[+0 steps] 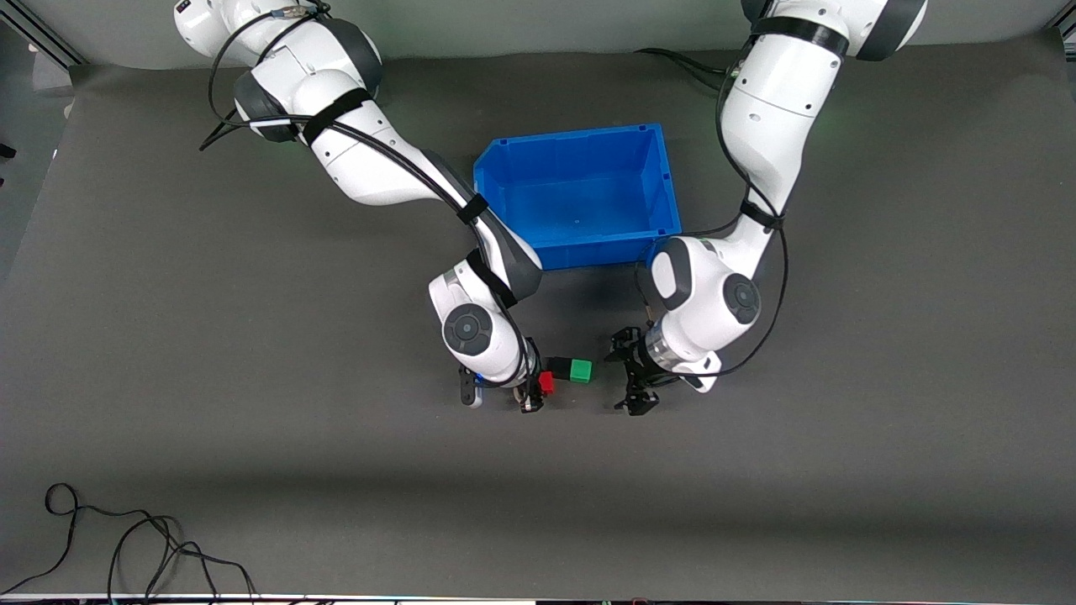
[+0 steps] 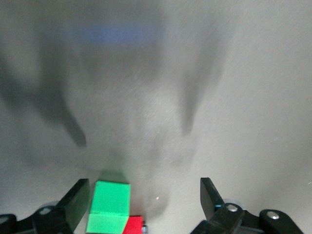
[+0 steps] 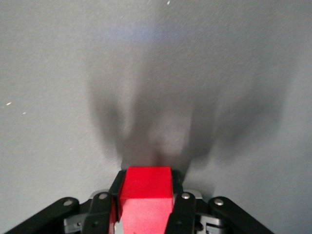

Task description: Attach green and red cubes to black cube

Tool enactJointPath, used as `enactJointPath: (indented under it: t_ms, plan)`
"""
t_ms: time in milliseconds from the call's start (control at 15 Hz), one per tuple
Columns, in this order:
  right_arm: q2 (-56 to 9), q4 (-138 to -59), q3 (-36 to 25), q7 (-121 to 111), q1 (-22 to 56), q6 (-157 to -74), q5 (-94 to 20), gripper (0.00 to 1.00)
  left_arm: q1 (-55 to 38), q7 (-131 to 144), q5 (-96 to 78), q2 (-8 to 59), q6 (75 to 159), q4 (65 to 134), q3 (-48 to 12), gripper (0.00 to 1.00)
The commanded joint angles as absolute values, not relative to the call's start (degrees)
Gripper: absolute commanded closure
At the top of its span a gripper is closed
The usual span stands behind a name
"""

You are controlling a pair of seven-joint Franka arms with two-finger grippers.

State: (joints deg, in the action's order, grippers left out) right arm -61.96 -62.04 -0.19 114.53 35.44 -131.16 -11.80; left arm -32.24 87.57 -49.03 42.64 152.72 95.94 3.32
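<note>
The green cube [image 1: 580,370] rests on the table, touching the black cube [image 1: 556,365] on the side toward the left arm's end. My right gripper [image 1: 533,393] is shut on the red cube [image 1: 546,383] and holds it low, right beside the black cube on the side nearer the front camera. In the right wrist view the red cube [image 3: 146,194] sits between the fingers of the right gripper [image 3: 146,189]. My left gripper [image 1: 629,375] is open and empty, low beside the green cube toward the left arm's end. The left wrist view shows the left gripper [image 2: 144,200], the green cube [image 2: 108,208] and the red cube [image 2: 132,225].
A blue bin [image 1: 580,195] stands farther from the front camera than the cubes, between the two arms. A loose black cable [image 1: 126,538] lies near the table's front edge toward the right arm's end.
</note>
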Motion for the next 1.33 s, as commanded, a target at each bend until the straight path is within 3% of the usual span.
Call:
enactJointPath:
  t_ms: [0,67,133,200,400,667,867,1067,1267]
  plan:
    - [-62.0,-60.7,-0.4,115.1,35.9,-128.9,-10.4,0.64,-31.8,88.0,-48.3,40.3,147.6,96.0,6.1,0.0]
    - [-62.1,-60.7,-0.4,115.2,35.9,-128.9,-10.4,0.64,-31.8,88.0,-48.3,39.9,145.9,95.8,7.1,0.0]
    - [-62.2,-60.7,-0.4,115.2,35.9,-129.0,-10.3,0.41,-31.8,87.9,-48.3,39.7,144.9,95.7,7.8,0.0]
    - [-62.3,-60.7,-0.4,115.1,35.9,-129.0,-10.1,0.01,-31.8,87.6,-48.3,39.5,144.4,95.7,8.9,0.0]
    - [-61.9,-60.1,-0.4,114.7,35.9,-129.1,-10.3,0.0,-31.8,87.0,-46.9,39.0,140.7,94.6,12.5,0.0]
    - [-55.9,-60.8,-1.1,104.5,34.6,-128.8,-9.7,0.0,-29.9,73.3,-40.5,36.0,127.0,94.2,21.9,0.0]
    - [-49.8,-64.2,-1.1,92.5,29.6,-123.2,-9.7,0.0,-25.6,53.8,-35.7,32.1,113.7,94.3,27.1,0.0]
    - [-44.0,-68.6,-1.1,73.2,24.5,-121.6,-9.8,0.0,-24.5,42.4,-26.3,27.4,108.0,94.2,30.9,0.0]
    - [-40.7,-69.3,-1.2,56.2,18.7,-110.4,-9.7,0.0,-22.1,32.1,-22.9,22.9,104.0,93.2,31.3,0.0]
